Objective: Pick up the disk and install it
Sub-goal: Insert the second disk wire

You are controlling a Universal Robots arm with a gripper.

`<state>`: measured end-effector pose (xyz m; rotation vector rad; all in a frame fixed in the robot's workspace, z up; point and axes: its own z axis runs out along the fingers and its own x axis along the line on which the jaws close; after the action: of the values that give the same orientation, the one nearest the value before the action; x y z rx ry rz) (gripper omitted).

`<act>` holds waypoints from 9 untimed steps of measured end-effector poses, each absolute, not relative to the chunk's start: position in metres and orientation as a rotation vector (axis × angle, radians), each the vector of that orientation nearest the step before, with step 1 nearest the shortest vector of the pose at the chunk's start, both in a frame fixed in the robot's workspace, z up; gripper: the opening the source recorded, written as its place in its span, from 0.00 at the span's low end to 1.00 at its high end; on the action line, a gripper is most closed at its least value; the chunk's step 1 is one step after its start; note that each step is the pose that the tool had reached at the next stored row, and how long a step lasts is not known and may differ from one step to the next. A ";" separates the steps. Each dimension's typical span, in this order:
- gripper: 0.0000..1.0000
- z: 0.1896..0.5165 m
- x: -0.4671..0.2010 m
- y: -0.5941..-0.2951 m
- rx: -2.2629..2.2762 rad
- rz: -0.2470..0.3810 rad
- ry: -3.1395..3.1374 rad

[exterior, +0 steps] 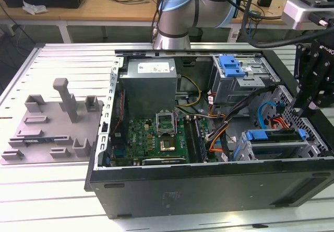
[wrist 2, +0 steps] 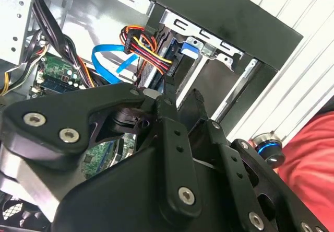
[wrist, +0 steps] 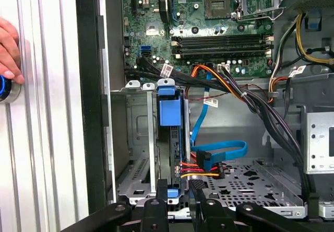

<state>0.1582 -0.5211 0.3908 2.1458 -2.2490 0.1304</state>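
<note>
Looks like I'm at the install end: disk [wrist: 175, 153] sits edge-on in its bay [wrist: 136, 138], gripper [wrist: 180, 190] hovering right above, can't tell if it's clamped.

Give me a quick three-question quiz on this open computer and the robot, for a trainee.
1. True or false: the case has its side panel on.
2. In the exterior view, the hand hangs over which part of the case? A) the view's left end B) the view's right end C) the middle, above the motherboard
3. Fill in: in the first wrist view, the disk stands on edge in its bay, and the bracket on it is ___ in colour.

Key: 1 false; 2 B; 3 blue.
</note>
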 end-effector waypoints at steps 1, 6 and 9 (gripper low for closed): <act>0.30 0.391 0.158 -0.521 2.146 0.130 -2.249; 0.30 0.391 0.158 -0.521 2.145 0.131 -2.248; 0.30 0.391 0.159 -0.512 2.135 0.154 -2.237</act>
<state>0.1587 -0.5118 0.3913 2.1353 -2.2371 0.1535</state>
